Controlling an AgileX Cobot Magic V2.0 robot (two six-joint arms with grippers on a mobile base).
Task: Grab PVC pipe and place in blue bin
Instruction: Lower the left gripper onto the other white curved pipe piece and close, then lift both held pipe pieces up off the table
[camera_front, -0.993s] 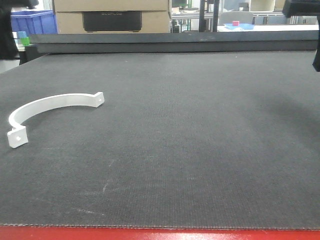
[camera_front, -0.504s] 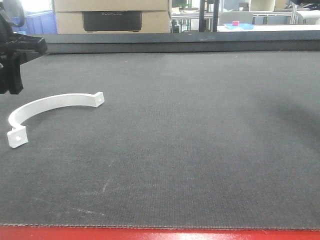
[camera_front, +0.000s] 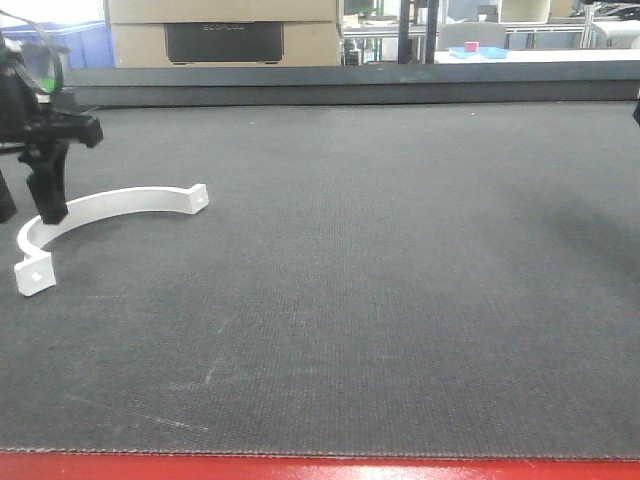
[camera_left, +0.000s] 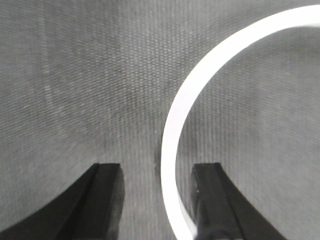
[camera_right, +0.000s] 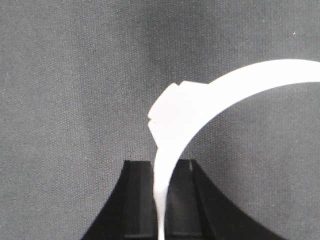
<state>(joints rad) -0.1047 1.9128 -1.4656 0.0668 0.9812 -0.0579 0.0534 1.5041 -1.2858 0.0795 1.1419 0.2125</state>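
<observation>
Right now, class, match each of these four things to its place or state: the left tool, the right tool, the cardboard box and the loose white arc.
Things:
1. left tool
2. right tool
3. cardboard box
4. loose white arc

Places or states:
A. shut on a second white arc
B. flat on the dark mat
C. standing at the back, beyond the mat
D. open, straddling an arc

Pairs: 1-D, 2-A, 3-C, 4-B

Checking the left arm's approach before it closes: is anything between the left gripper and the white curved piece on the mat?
Nothing visible does. The left gripper is open, and its fingers straddle the band of the white curved piece, with only bare mat around it.
</observation>
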